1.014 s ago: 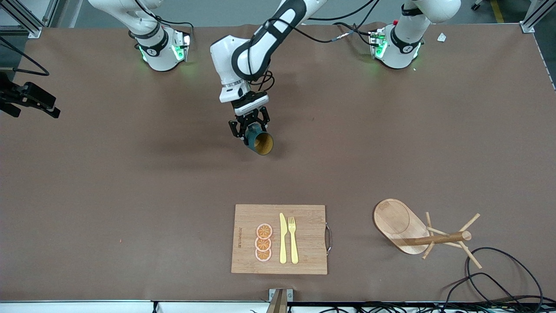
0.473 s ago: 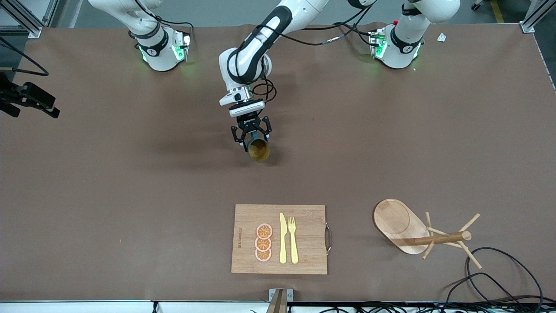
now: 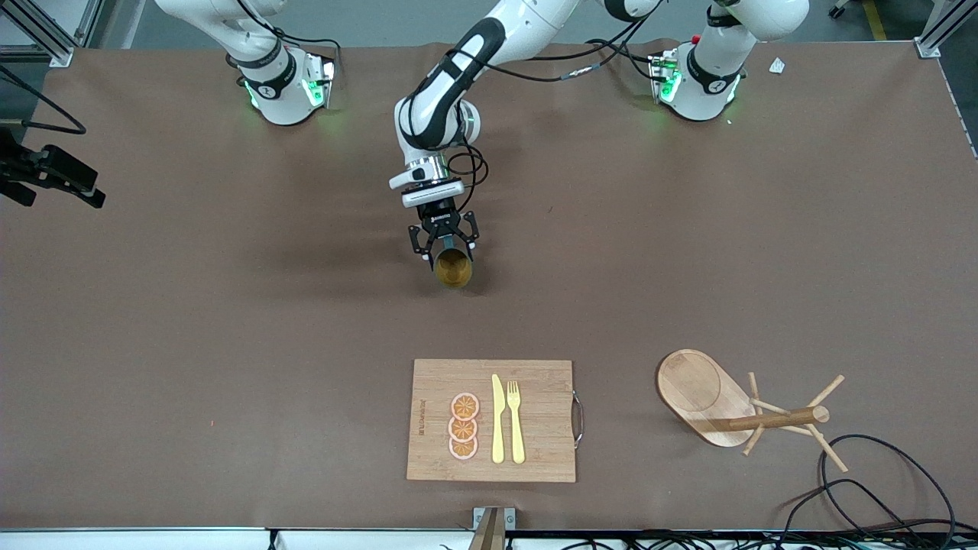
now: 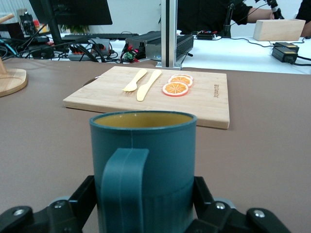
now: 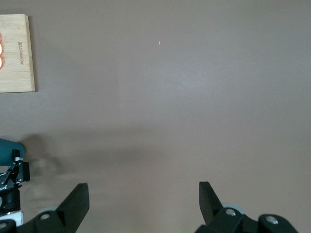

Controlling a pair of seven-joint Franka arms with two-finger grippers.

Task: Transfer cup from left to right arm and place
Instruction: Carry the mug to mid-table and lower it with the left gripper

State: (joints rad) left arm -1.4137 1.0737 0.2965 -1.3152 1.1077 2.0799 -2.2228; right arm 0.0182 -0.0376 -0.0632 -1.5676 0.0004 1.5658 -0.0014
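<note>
The cup [image 3: 454,267] is dark teal with a yellow-brown inside. My left gripper [image 3: 445,248] is shut on its ribbed lower body and holds it above the middle of the table. The cup is tilted with its mouth toward the front camera. In the left wrist view the cup [image 4: 146,145] fills the middle with its handle [image 4: 121,184] facing the camera, and the left gripper [image 4: 144,206] has black fingers [image 4: 82,196] against both sides. My right gripper [image 5: 143,204] is open and empty, high over bare table. It is partly in the front view, at its left edge. The right wrist view also shows the cup [image 5: 8,147] at its edge.
A wooden cutting board [image 3: 535,451] lies near the front edge and carries orange slices [image 3: 464,426], a yellow knife [image 3: 497,420] and a fork [image 3: 516,422]. A wooden mug tree [image 3: 772,418] with an oval base stands toward the left arm's end. Black cables [image 3: 879,496] lie by it.
My left gripper has swung the cup round so that its mouth faces the front camera more squarely. It has also shifted slightly toward that camera. The right arm has not visibly moved.
</note>
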